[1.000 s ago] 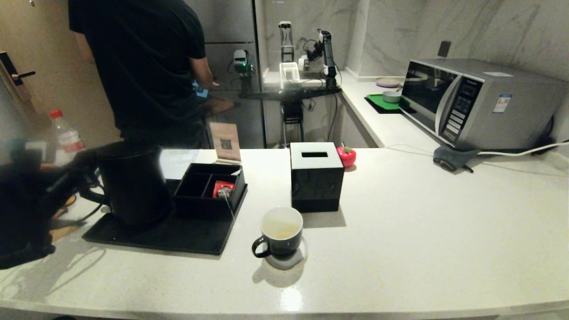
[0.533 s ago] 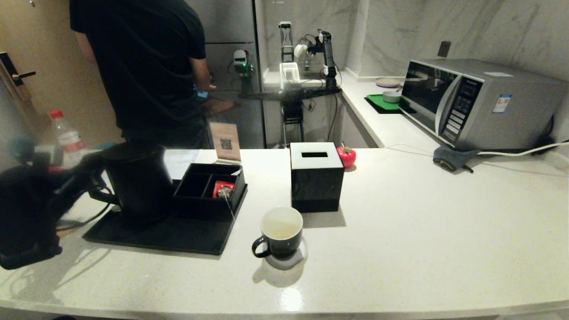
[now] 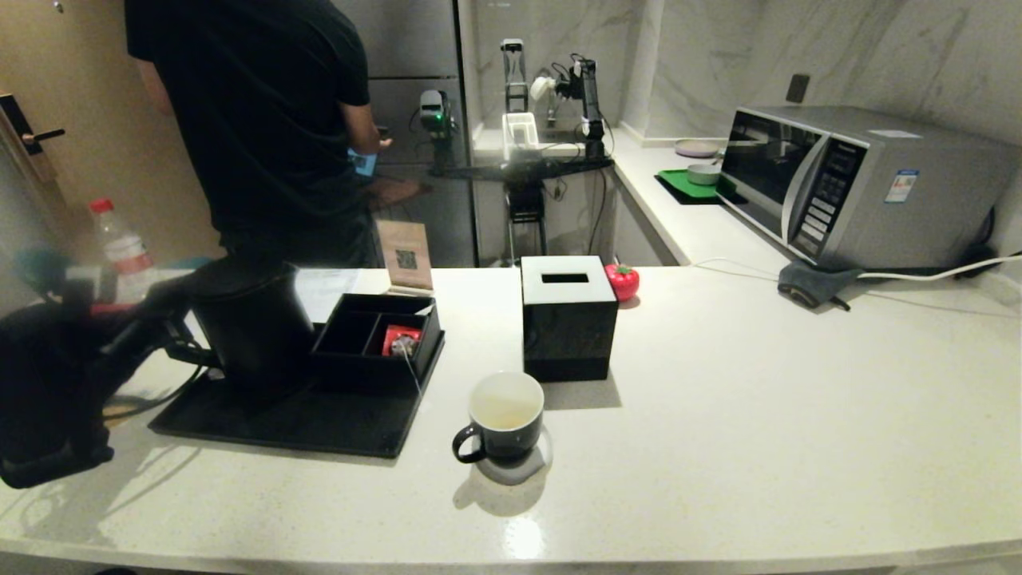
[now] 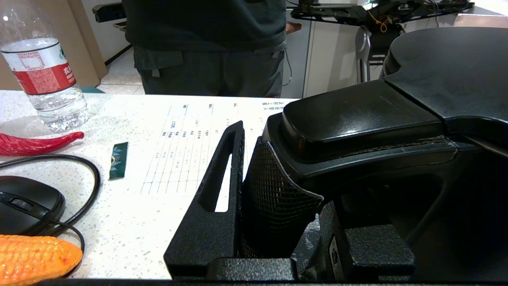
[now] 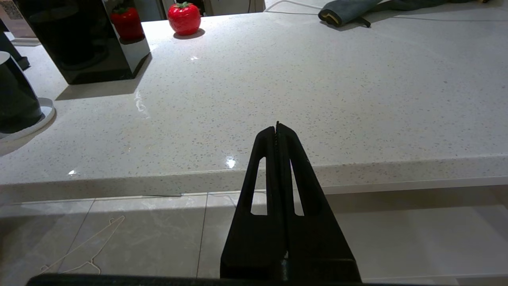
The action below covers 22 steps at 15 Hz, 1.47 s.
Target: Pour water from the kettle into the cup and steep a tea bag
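Observation:
My left gripper [image 3: 174, 334] is shut on the loop handle [image 4: 357, 123] of the matte black kettle [image 3: 254, 319], at the left of the counter above a black tray [image 3: 295, 427]. In the left wrist view the left gripper [image 4: 278, 159] has the handle between its fingers, and the flat lid [image 4: 448, 67] lies beyond. The dark cup [image 3: 505, 415] with a white inside stands on a pale coaster near the counter's middle front; its side shows as the cup [image 5: 14, 99] in the right wrist view. A small grey-white tea bag [image 3: 404, 345] lies in the black organiser, its string hanging over the front. Water is hidden. My right gripper [image 5: 277, 126] is shut, above the counter's front edge.
A black tissue box [image 3: 568, 315] stands just behind the cup, a red tomato-shaped piece [image 3: 622, 281] beside it. A person [image 3: 255, 120] stands behind the counter. A bottle [image 4: 43, 71], mouse [image 4: 27, 204], red chilli [image 4: 35, 143] and corn [image 4: 35, 254] lie at far left. A microwave [image 3: 846, 184] is back right.
The kettle has come down a little and shifted right toward the organiser, with my left arm following it. The cup and the right arm have not moved.

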Motion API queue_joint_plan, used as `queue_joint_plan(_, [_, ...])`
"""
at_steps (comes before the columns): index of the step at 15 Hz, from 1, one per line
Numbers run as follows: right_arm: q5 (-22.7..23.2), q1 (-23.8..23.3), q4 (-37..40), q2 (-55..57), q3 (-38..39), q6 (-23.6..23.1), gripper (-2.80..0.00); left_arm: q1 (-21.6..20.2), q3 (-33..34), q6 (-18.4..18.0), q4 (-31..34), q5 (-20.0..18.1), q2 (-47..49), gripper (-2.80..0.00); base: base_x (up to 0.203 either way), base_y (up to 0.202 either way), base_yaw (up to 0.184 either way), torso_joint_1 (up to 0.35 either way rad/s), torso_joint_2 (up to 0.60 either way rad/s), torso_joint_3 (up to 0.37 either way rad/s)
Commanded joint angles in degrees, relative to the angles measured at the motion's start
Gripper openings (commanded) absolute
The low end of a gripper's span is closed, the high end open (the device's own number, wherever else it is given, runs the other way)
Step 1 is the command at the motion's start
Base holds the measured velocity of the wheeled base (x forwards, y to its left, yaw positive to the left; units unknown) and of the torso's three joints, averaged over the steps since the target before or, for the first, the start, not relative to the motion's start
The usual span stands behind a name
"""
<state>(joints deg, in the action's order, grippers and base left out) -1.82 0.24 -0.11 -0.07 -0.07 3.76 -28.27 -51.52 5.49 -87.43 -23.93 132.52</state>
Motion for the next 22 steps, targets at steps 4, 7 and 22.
queue_joint_plan(4, [0.0,0.0,-0.1,0.1,0.0,0.0,-2.80,0.0,1.1,-0.1,-2.5,-0.2,-0.1,-2.80,0.000,0.000,0.000,0.000,0.00,0.000])
queue_joint_plan(7, [0.0,0.0,-0.1,0.1,0.1,0.0,-2.80,0.2,1.8,-0.1,-2.5,-0.2,-0.4,-2.80,0.000,0.000,0.000,0.000,0.00,0.000])
queue_joint_plan(22, [0.0,0.0,-0.1,0.1,0.0,0.0,-2.80,0.2,6.6,0.0,-2.5,-0.2,-4.4,0.00,0.000,0.000,0.000,0.000,0.00,0.000])
